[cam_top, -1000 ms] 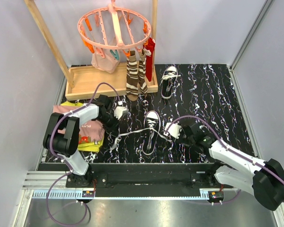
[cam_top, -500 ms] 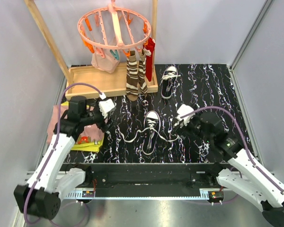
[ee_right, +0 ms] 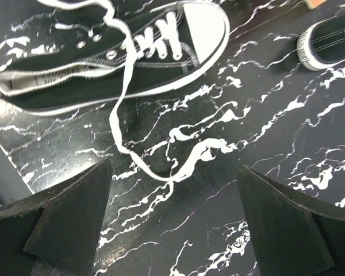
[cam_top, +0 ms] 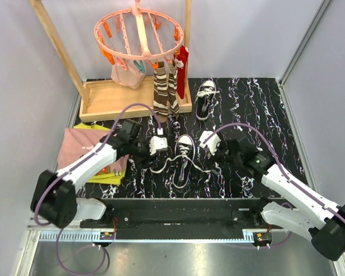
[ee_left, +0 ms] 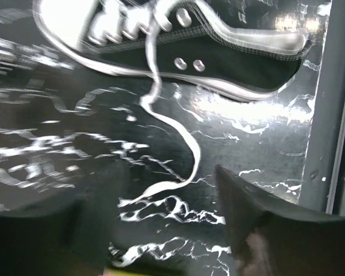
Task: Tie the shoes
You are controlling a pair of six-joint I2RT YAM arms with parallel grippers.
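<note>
Left gripper (ee_left: 167,230) is spread apart with nothing clamped. Its wrist view shows a loose lace (ee_left: 181,135) lying on the table (ee_left: 247,144) between the fingers. Right gripper (ee_right: 172,224) is also apart and empty, over the other lace end (ee_right: 123,115).

Top view only: most of the rack's wooden tray (cam_top: 112,98), the pink peg hanger (cam_top: 139,34) with a pale garment clipped under it, brown striped socks (cam_top: 164,95) hanging down to the tray's front edge, and folded clothes (cam_top: 86,150) stacked at the left table edge.

Two shoes. The near shoe (cam_top: 184,152) is at table centre between the grippers, toe pointing away from the arm bases, with laces trailing out on both sides. The far shoe (cam_top: 205,98) is just right of the tray. The right wrist view catches only its heel end in the top right corner, and the left wrist view misses it. Cannot tell whether the far shoe is tied. Left wrist view is motion-blurred on its left side.
</note>
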